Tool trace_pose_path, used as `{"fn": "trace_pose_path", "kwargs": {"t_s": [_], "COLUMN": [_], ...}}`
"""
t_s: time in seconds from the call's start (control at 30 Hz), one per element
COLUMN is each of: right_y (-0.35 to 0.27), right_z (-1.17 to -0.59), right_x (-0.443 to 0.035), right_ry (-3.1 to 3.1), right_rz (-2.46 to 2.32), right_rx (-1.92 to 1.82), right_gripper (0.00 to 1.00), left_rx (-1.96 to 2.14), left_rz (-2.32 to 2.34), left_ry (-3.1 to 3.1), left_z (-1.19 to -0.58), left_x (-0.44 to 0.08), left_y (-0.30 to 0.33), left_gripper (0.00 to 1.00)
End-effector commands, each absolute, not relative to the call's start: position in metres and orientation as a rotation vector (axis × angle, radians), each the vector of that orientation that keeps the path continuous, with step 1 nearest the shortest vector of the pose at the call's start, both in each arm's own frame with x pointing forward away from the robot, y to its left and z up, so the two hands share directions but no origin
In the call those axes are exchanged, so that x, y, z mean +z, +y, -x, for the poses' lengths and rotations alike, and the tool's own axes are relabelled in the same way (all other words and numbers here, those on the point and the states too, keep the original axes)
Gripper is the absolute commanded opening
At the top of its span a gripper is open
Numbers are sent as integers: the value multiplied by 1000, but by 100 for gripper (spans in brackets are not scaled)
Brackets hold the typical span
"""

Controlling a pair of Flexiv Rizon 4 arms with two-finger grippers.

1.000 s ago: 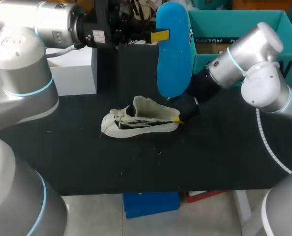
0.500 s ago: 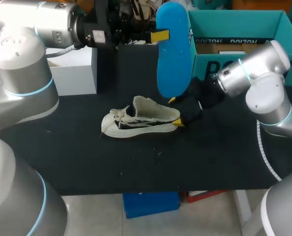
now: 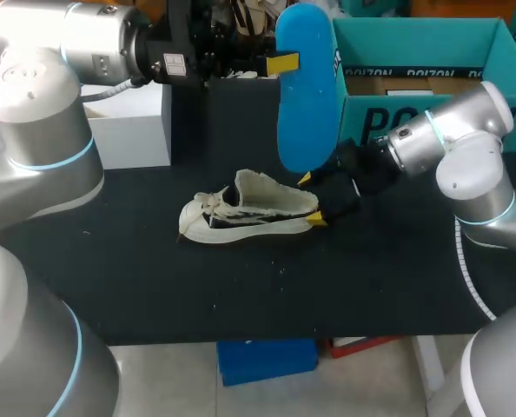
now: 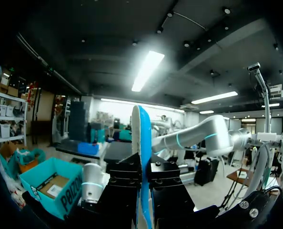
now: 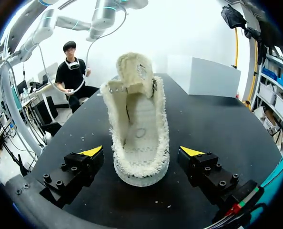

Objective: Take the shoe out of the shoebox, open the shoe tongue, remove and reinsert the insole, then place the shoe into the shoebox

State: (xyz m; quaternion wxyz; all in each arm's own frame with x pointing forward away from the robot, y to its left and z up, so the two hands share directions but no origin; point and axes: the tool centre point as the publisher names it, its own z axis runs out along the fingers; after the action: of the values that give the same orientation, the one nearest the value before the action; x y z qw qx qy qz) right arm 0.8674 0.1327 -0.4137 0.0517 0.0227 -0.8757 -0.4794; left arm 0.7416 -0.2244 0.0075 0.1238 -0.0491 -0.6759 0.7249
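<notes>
The insole (image 3: 306, 87) is out, pinched high in the left hand (image 3: 282, 62), while the shoe (image 3: 245, 217) lies mid-surface (image 3: 241, 295) with the right hand (image 3: 311, 199) spread wide at its heel, so reinsertion likely calls for steadying that heel first.

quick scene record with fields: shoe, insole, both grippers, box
shoe: on its sole on the table, tongue open
blue insole: out of the shoe, upright above the table
left gripper: shut on the blue insole
right gripper: open, straddling the shoe's heel, not touching
shoebox: teal, open, far right, shoe not in it
</notes>
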Motion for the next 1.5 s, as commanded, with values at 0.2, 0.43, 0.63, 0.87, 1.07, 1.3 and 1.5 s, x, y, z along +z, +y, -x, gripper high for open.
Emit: {"fn": "trace_pose_path", "kwargs": {"t_s": [0.2,0.43,0.63,0.87,1.07,1.3,1.5], "right_y": [130,127,138,156,168,183,194], "right_z": [-874,-887,-890,-891,-890,-890,-891], "right_x": [-405,-376,-363,-362,-366,-369,-370], "right_ry": [-2789,-3029,-3169,-3248,-3265,-3241,-3223], "right_rz": [-123,-225,-335,-399,-402,-446,-476], "right_rx": [-1273,-890,-404,23,232,366,405], "right_gripper": [100,100,94,100,100,98,95], "left_rx": [2121,2121,2121,2121,2121,2121,2121], "left_rz": [139,139,139,139,139,139,139], "left_ry": [-1972,-1972,-1972,-1972,-1972,-1972,-1972], "left_z": [-741,-741,-741,-741,-741,-741,-741], "left_x": [6,6,6,6,6,6,6], "left_y": [-226,-226,-226,-226,-226,-226,-226], "left_gripper": [0,0,0,0,0,0,0]}}
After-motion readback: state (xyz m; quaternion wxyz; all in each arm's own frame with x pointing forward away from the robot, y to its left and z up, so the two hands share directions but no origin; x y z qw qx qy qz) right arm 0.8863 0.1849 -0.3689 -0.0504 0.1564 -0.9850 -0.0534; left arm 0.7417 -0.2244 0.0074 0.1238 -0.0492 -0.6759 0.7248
